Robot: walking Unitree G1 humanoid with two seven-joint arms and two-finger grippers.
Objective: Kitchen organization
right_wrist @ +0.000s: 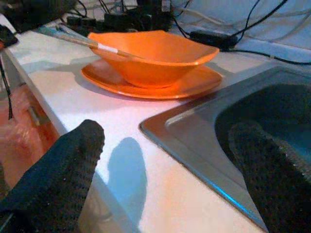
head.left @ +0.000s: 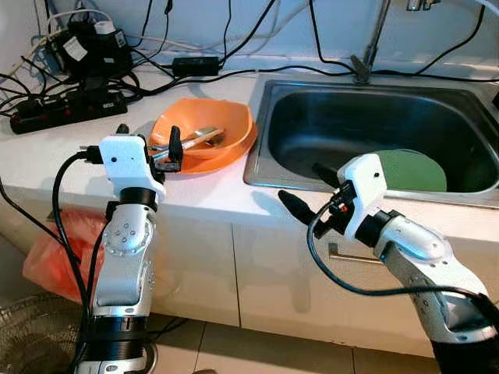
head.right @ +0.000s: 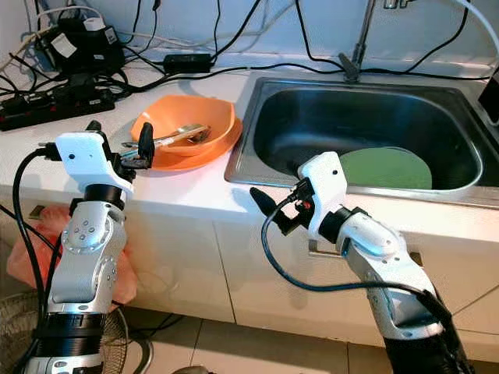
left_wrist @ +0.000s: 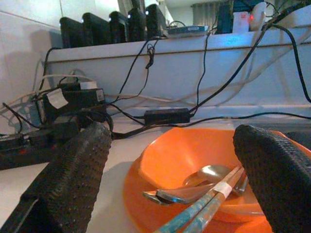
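While both tools hung open, the orange bowl sat on the white tabletop.

The left tool (head.left: 170,148) had its two black fingers (left_wrist: 73,177) spread wide and held nothing, just beside the orange bowl (head.left: 204,128). The bowl sat on an orange plate (head.left: 230,156), with a spoon (left_wrist: 194,187) and chopsticks (left_wrist: 204,206) inside it. The right tool (head.left: 308,191) was also spread open and held nothing, at the front edge of the tabletop (head.left: 195,195) near the sink (head.left: 269,160). A green plate (head.left: 409,171) lay in the sink.

Clearances at the counter

Hardly any open counter (head.left: 210,191) lay between orange bowl (head.left: 204,132) and sink (head.left: 374,132); cables (head.left: 70,93) crowded the back.
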